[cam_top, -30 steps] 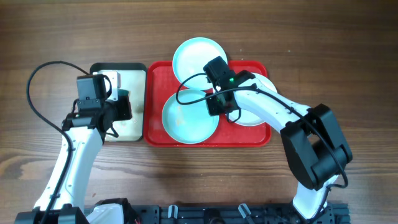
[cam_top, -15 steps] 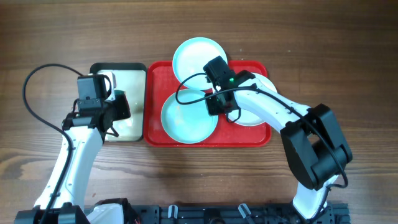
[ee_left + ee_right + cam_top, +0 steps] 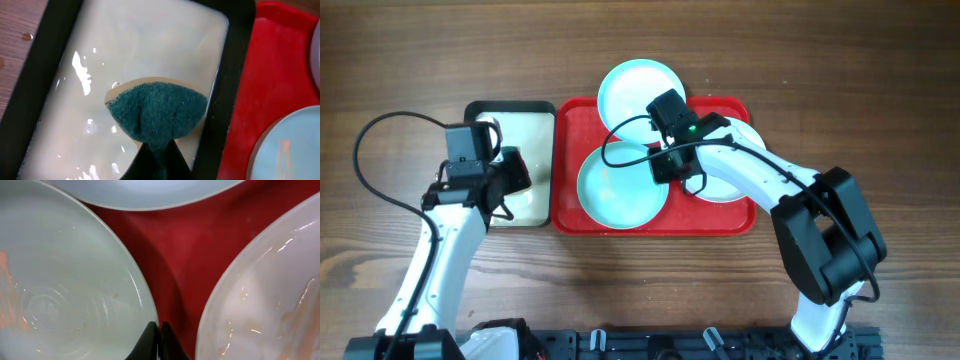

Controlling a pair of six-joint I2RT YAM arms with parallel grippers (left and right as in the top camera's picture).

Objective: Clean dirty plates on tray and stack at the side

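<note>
On the tray [image 3: 175, 245], the right gripper [image 3: 159, 332] pinches one aqua plate's [image 3: 65, 280] rim.

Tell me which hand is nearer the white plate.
Right. The right hand is over the red tray just beside the white plate; the left hand holds a sponge over the black tray, farther off.

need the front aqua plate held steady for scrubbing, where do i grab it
Pinch the front aqua plate by its thin right rim, coming from above at the bare red tray gap beside the white plate. It lies flat, so only the rim offers a hold; the right gripper is shut there.
</note>
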